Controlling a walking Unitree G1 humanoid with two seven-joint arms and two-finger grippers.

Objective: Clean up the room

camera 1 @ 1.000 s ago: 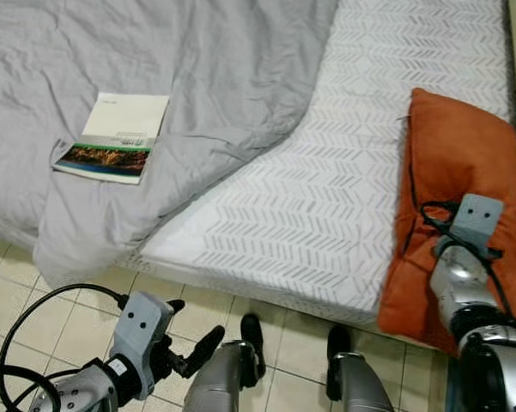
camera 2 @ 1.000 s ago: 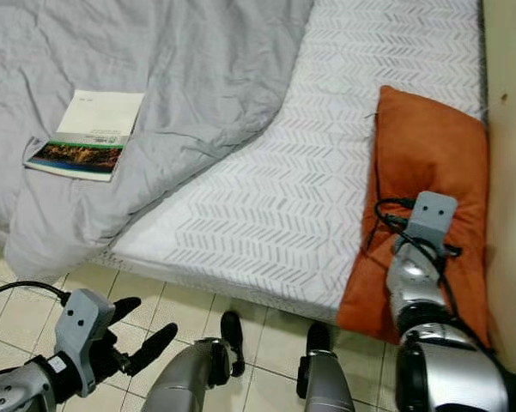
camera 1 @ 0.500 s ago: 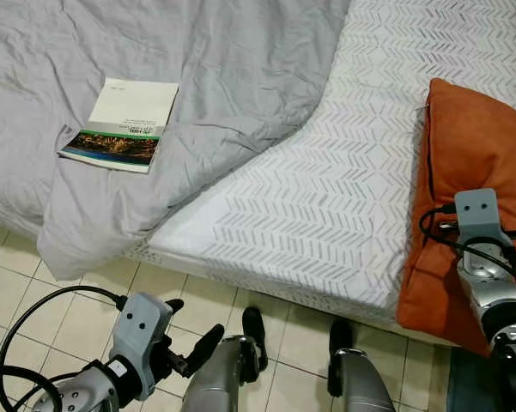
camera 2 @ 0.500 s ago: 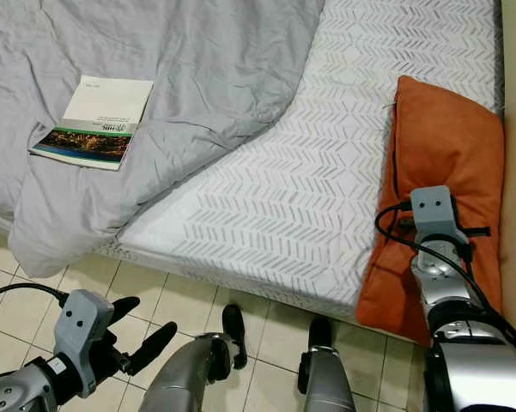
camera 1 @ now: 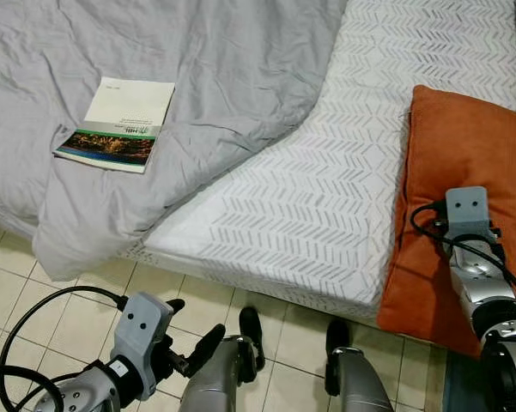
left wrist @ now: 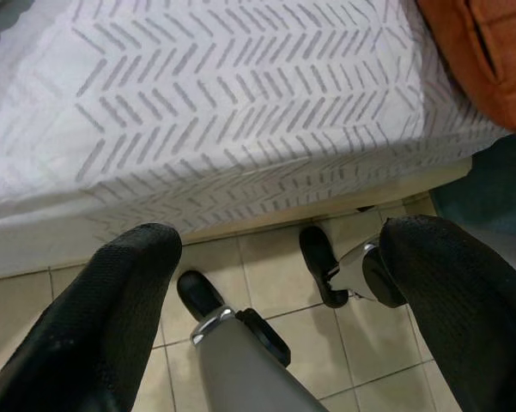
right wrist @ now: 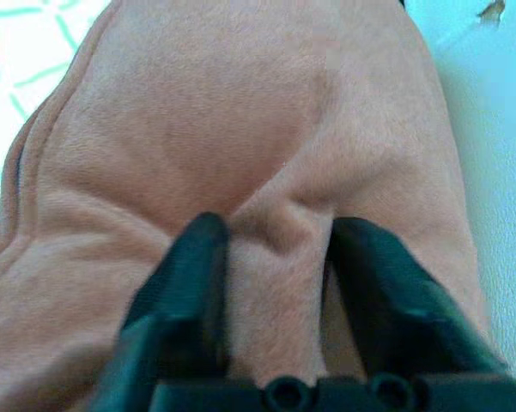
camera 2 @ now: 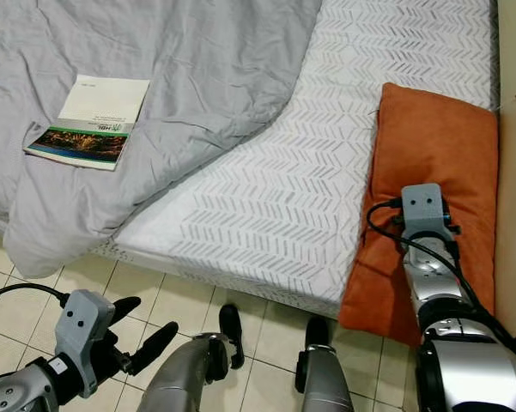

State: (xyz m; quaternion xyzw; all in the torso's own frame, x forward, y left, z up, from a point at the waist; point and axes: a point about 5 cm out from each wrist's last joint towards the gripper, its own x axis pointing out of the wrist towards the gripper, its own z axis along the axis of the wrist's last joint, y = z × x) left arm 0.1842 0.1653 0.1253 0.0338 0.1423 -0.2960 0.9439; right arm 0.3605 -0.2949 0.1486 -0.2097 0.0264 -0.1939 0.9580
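Two tools | right tool (right wrist: 270,249) pinching orange pillow (camera 1: 464,163) | left tool (left wrist: 283,283) wide, empty

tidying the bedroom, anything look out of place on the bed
The grey duvet is bunched to one side, one corner hanging over the bed edge. A booklet lies on it. The orange pillow overhangs the mattress edge, pinched by the right gripper.
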